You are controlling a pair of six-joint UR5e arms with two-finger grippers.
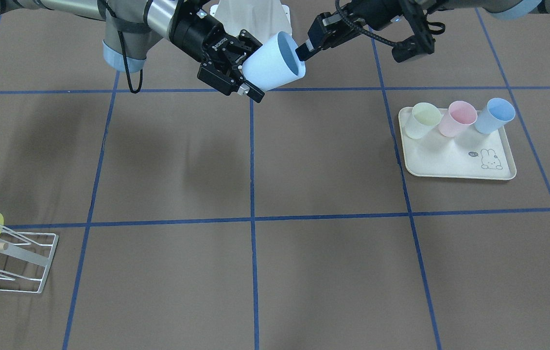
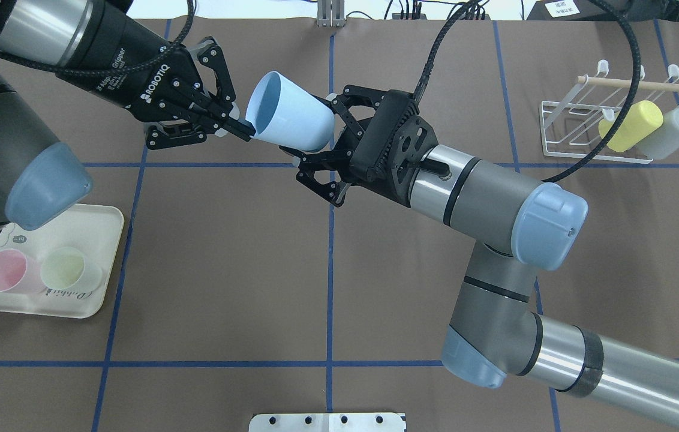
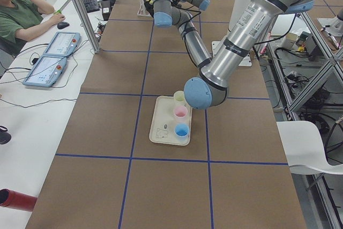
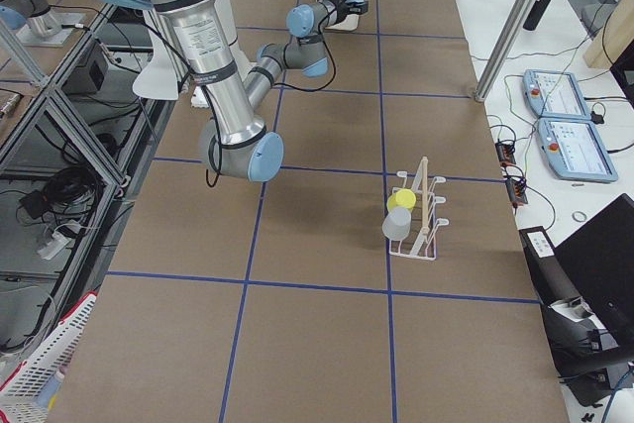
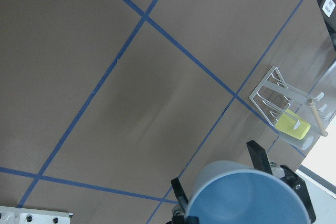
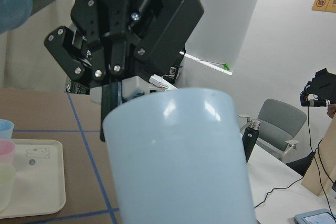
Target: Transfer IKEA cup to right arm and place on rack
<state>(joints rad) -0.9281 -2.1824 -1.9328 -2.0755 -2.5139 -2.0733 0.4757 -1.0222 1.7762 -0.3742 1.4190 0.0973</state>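
The IKEA cup (image 1: pixel 272 61) (image 2: pixel 291 117) is pale blue and hangs on its side in mid-air over the table's far middle. My left gripper (image 1: pixel 300 51) (image 2: pixel 246 129) is shut on its rim, with one slim finger inside the mouth. My right gripper (image 1: pixel 255 68) (image 2: pixel 315 132), marked ROBOTIQ, straddles the cup's base, its fingers part open. The right wrist view shows the cup (image 6: pixel 178 161) close up, with the left gripper (image 6: pixel 113 103) behind it. The white wire rack (image 2: pixel 579 129) (image 1: pixel 22 257) stands at the table's right end.
A yellow cup (image 2: pixel 630 125) and a grey-white cup (image 2: pixel 672 133) hang on the rack. The cream rabbit tray (image 2: pixel 93 240) (image 1: pixel 450 160) on the left carries a yellow, a pink and a blue cup. A person (image 3: pixel 21 17) sits at a side desk.
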